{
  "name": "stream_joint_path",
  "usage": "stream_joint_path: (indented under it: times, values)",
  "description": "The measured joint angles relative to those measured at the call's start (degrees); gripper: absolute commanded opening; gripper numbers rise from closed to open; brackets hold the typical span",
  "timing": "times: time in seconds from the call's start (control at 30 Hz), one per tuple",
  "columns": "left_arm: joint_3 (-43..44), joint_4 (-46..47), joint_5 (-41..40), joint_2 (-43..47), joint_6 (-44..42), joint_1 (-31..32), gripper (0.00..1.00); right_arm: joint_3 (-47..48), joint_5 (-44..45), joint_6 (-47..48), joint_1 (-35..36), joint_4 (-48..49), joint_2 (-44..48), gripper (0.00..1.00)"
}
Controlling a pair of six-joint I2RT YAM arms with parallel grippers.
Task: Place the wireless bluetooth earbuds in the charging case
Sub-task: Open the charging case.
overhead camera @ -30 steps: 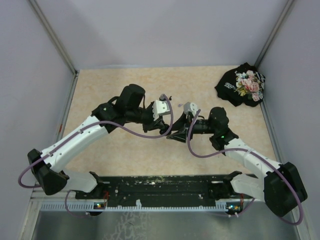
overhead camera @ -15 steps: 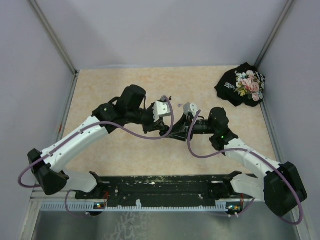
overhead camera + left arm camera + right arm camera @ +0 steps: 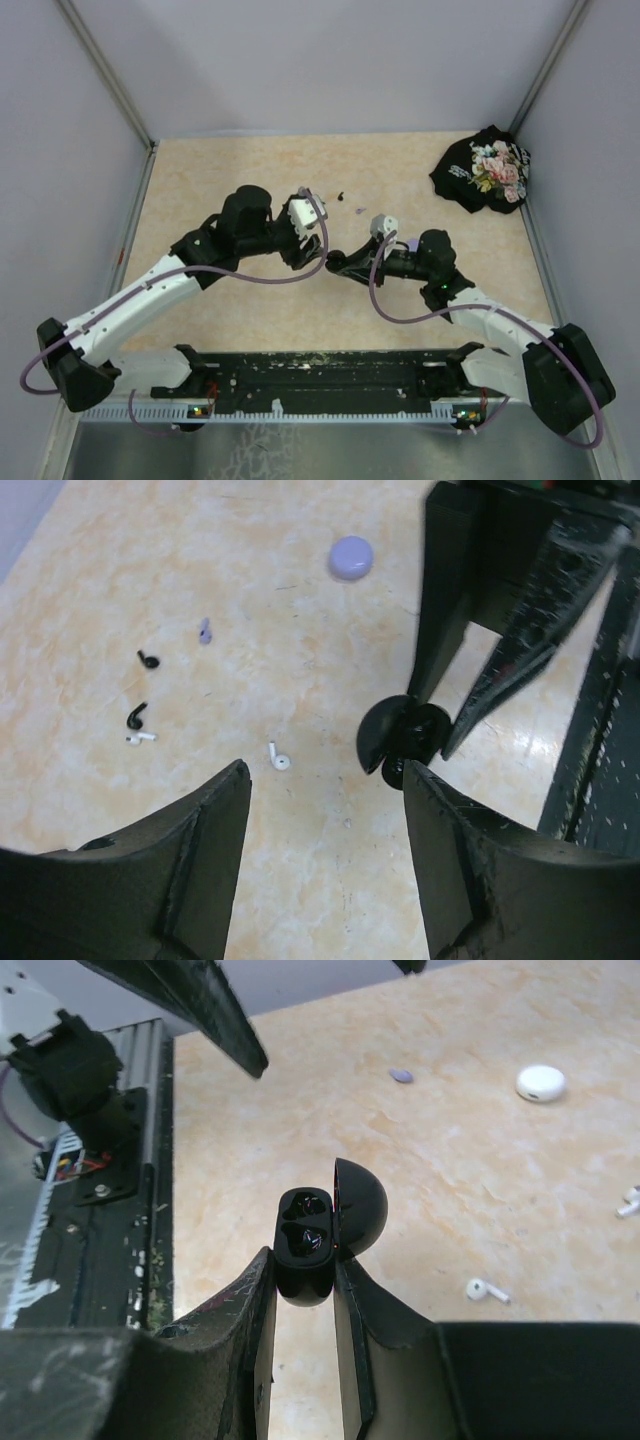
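Black charging case point(image 3: 303, 1260) clamped in the right jaws at centre of the right wrist view, lid hinged open. Its wells look empty. The left jaws stand apart, gripping nothing, over the counter point(image 3: 300, 630), just beside the case.

Loose on the counter in the left wrist view:
- white earbud point(image 3: 277, 756), centre
- black earbud point(image 3: 147, 660), left
- purple earbud point(image 3: 205, 631), upper left

Lavender round case point(image 3: 350, 557) top centre. White round case point(image 3: 540, 1082) upper right of the right wrist view.
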State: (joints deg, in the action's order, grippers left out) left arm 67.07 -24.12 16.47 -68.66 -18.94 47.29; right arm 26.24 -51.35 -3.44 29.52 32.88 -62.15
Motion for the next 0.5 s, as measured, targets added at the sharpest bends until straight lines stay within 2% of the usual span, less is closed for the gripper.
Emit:
stream_joint_path:
  times: [0.23,0.5]
  values:
    - [-3.5,8.9,-11.5,-2.6,9.5,-0.7,0.74,-6.9,13.6,0.4,0.0,4.7,3.4,0.00]
    - [0.2,13.6,-12.7,-16.4,17.9,-9.0,0.75,-10.7,25.5,1.0,0.0,8.8,9.3,0.00]
